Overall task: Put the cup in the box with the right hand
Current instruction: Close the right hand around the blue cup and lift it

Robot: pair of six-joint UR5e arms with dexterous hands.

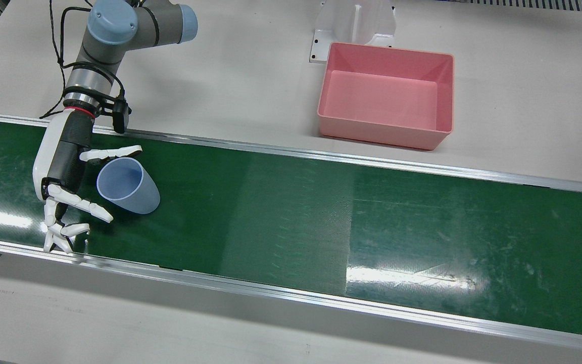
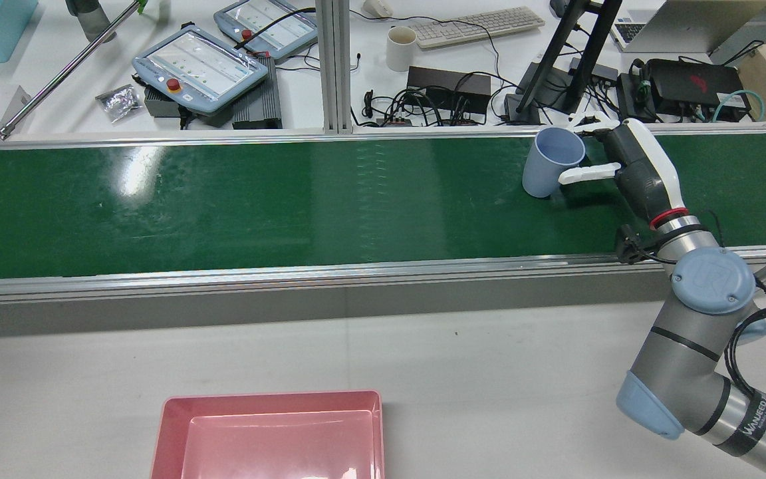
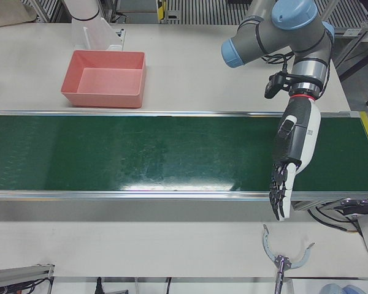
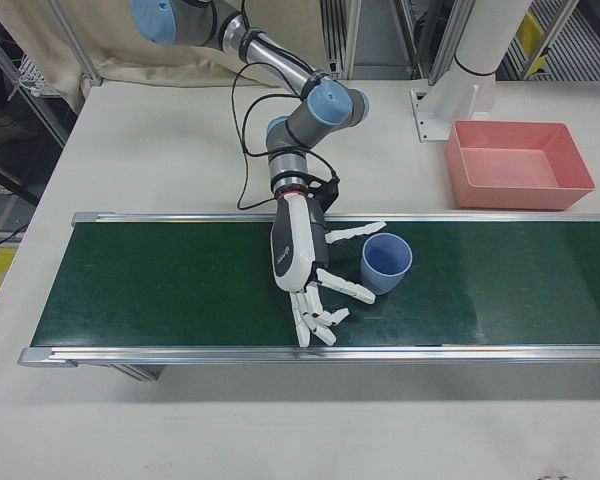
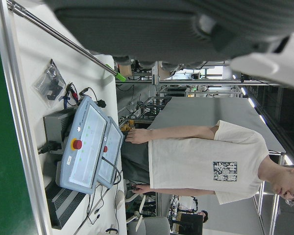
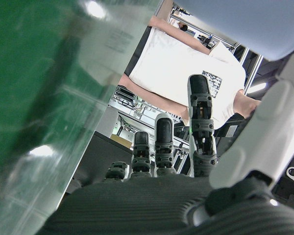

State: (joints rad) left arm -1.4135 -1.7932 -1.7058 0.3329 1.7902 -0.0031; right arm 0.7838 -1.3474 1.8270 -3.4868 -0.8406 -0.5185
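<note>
The cup [image 1: 132,186], a smooth, pale blue tapered plastic tumbler, stands upright on the glossy dark green belt [image 1: 291,212], its round mouth open upward. The right hand [image 1: 66,174], with a white shell, black ribbed palm and jointed white fingers [image 1: 100,212], sits just beside the cup with fingers spread around its wall; one digit reaches along the far side near the rim and others pass the near side, but it is released, not clamped on the cup, and contact cannot be confirmed. In the rear view the cup [image 2: 551,161] stands near the middle of the belt's width with the right hand [image 2: 632,166] next to it. The box [image 1: 387,96], a shallow rectangular pink plastic tub with sloped walls, rests on the matte grey bench [image 1: 220,81] beyond the belt's aluminium rail, well apart from the cup. The left hand [image 3: 291,159] hangs over the belt's other end, fingers straight and pointing nearly level, holding nothing.
</note>
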